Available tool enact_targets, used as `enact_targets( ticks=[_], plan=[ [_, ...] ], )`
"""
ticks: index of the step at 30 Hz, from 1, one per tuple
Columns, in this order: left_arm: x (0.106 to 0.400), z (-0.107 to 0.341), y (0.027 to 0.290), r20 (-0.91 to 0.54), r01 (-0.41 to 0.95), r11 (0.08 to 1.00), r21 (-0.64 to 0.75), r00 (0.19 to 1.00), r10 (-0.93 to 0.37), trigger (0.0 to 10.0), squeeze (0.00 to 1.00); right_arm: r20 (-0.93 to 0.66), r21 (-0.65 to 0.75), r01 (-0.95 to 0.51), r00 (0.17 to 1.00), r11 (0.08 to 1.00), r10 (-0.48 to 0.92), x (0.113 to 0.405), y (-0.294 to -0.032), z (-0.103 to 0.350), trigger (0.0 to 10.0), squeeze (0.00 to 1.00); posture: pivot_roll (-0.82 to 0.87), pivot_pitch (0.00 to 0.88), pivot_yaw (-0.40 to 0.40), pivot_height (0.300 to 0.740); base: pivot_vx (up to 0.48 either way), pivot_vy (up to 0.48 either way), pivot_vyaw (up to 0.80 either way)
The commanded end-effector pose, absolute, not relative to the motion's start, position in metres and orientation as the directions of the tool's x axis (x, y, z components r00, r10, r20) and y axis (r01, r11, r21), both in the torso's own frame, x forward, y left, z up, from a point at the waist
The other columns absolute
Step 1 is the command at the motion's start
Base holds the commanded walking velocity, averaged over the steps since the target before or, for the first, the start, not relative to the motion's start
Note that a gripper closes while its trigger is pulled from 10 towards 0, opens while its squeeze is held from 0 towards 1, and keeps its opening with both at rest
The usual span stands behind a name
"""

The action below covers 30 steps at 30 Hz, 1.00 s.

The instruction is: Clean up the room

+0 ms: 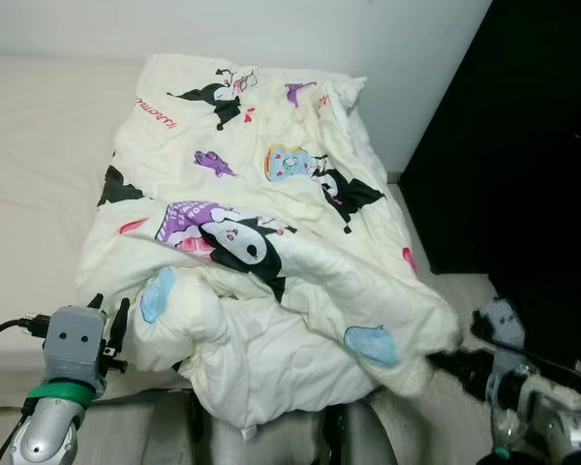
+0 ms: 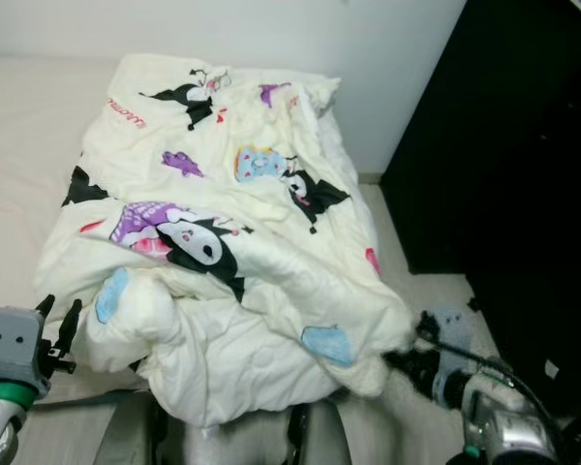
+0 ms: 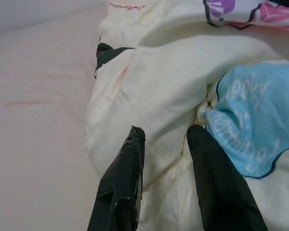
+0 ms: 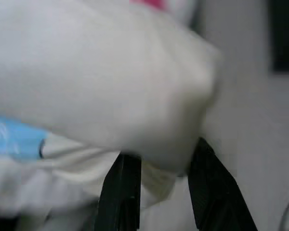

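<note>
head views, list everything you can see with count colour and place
comforter: one, cream with black, purple and blue cartoon prints, crumpled in a heap on the bed's near right part
bed: one, pale cream sheet, bare part to the left of the comforter
wall: one, white, behind the bed
dark furniture: one, black, to the right of the bed
floor: pale, between bed and furniture
left tool: one, black fingers open, at the comforter's near left edge
right tool: one, black fingers around the comforter's near right corner
</note>
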<state>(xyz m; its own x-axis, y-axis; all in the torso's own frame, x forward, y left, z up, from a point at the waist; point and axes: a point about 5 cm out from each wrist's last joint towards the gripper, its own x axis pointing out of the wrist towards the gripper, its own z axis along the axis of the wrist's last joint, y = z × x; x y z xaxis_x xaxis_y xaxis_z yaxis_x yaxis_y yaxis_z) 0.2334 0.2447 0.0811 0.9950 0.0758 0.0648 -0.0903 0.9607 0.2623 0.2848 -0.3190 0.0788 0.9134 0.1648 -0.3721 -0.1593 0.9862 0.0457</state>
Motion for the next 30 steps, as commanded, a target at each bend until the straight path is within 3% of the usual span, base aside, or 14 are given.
enact_targets(
  ticks=[1, 3, 4, 6, 7, 12, 13, 16, 19, 22, 23, 25, 26, 30],
  plan=[
    [0.231, 0.078, 0.245, 0.052, -0.08, 0.96, 0.268, 0.996, 0.068, 10.0, 0.0, -0.324, 0.033, -0.068, 0.943, 0.997, 0.075, 0.284, -0.332, 0.084, 10.0, 0.0, 0.06, 0.074, -0.046, 0.597, 0.0, 0.0, 0.0],
    [0.231, 0.078, 0.245, 0.055, -0.082, 0.96, 0.268, 0.996, 0.07, 10.0, 0.0, -0.293, 0.04, -0.062, 0.954, 0.997, 0.071, 0.286, -0.334, 0.089, 10.0, 0.0, 0.06, 0.071, -0.047, 0.597, 0.0, 0.0, 0.0],
    [0.231, 0.079, 0.246, 0.058, -0.085, 0.96, 0.268, 0.996, 0.072, 10.0, 0.0, -0.27, 0.07, -0.074, 0.959, 0.995, 0.09, 0.288, -0.334, 0.092, 10.0, 0.55, 0.06, 0.07, -0.048, 0.597, 0.0, 0.0, 0.0],
    [0.231, 0.079, 0.246, 0.058, -0.085, 0.96, 0.268, 0.996, 0.072, 10.0, 0.0, -0.27, 0.07, -0.074, 0.959, 0.995, 0.09, 0.288, -0.334, 0.092, 10.0, 0.55, 0.06, 0.07, -0.048, 0.597, 0.0, 0.0, 0.0],
    [0.231, 0.079, 0.248, 0.059, -0.089, 0.959, 0.268, 0.995, 0.076, 10.0, 0.0, -0.26, 0.105, -0.104, 0.957, 0.989, 0.128, 0.287, -0.334, 0.095, 10.0, 1.0, 0.06, 0.066, -0.049, 0.597, 0.0, 0.0, 0.0],
    [0.23, 0.079, 0.251, 0.062, -0.101, 0.958, 0.267, 0.994, 0.087, 10.0, 0.0, -0.334, 0.066, -0.161, 0.926, 0.985, 0.174, 0.281, -0.338, 0.093, 10.0, 1.0, 0.06, 0.06, -0.051, 0.597, 0.0, 0.0, 0.0],
    [0.23, 0.079, 0.25, 0.062, -0.101, 0.958, 0.267, 0.994, 0.087, 10.0, 0.0, -0.39, 0.03, -0.208, 0.898, 0.978, 0.203, 0.277, -0.339, 0.088, 10.0, 0.0, 0.06, 0.058, -0.052, 0.597, 0.0, 0.0, 0.0],
    [0.231, 0.079, 0.249, 0.064, -0.098, 0.959, 0.266, 0.994, 0.084, 10.0, 0.0, -0.413, 0.017, -0.246, 0.881, 0.969, 0.231, 0.273, -0.341, 0.087, 10.0, 0.0, 0.06, 0.054, -0.051, 0.597, 0.0, 0.0, 0.0],
    [0.233, 0.079, 0.248, 0.07, -0.1, 0.961, 0.258, 0.994, 0.085, 10.0, 0.0, -0.3, 0.085, -0.205, 0.928, 0.975, 0.222, 0.281, -0.342, 0.099, 10.0, 0.0, 0.05, 0.048, -0.047, 0.597, 0.0, 0.0, 0.0],
    [0.244, 0.091, 0.243, 0.117, -0.106, 0.969, 0.224, 0.99, 0.082, 10.0, 0.0, 0.068, 0.265, -0.204, 0.979, 0.942, 0.193, 0.309, -0.323, 0.146, 10.0, 0.0, 0.05, 0.043, -0.045, 0.597, 0.0, 0.0, 0.0],
    [0.244, 0.091, 0.243, 0.117, -0.106, 0.969, 0.224, 0.99, 0.082, 10.0, 0.0, 0.068, 0.265, -0.204, 0.979, 0.942, 0.193, 0.309, -0.323, 0.146, 10.0, 0.0, 0.05, 0.043, -0.045, 0.597, 0.0, 0.0, 0.0],
    [0.254, 0.101, 0.232, 0.155, -0.085, 0.974, 0.21, 0.986, 0.053, 10.0, 0.0, 0.232, 0.305, -0.285, 0.948, 0.909, 0.219, 0.323, -0.293, 0.173, 10.0, 0.0, 0.05, 0.041, -0.045, 0.597, 0.0, 0.0, 0.0],
    [0.254, 0.101, 0.232, 0.155, -0.085, 0.974, 0.21, 0.986, 0.053, 10.0, 0.0, 0.232, 0.305, -0.285, 0.948, 0.909, 0.219, 0.323, -0.293, 0.173, 10.0, 0.0, 0.05, 0.041, -0.045, 0.597, 0.0, 0.0, 0.0],
    [0.268, 0.107, 0.209, 0.164, -0.043, 0.982, 0.182, 0.986, 0.013, 10.0, 0.0, 0.225, 0.233, -0.425, 0.898, 0.875, 0.377, 0.333, -0.221, 0.17, 10.0, 0.0, 0.04, 0.038, -0.051, 0.597, 0.0, 0.0, 0.0]
  ],
)
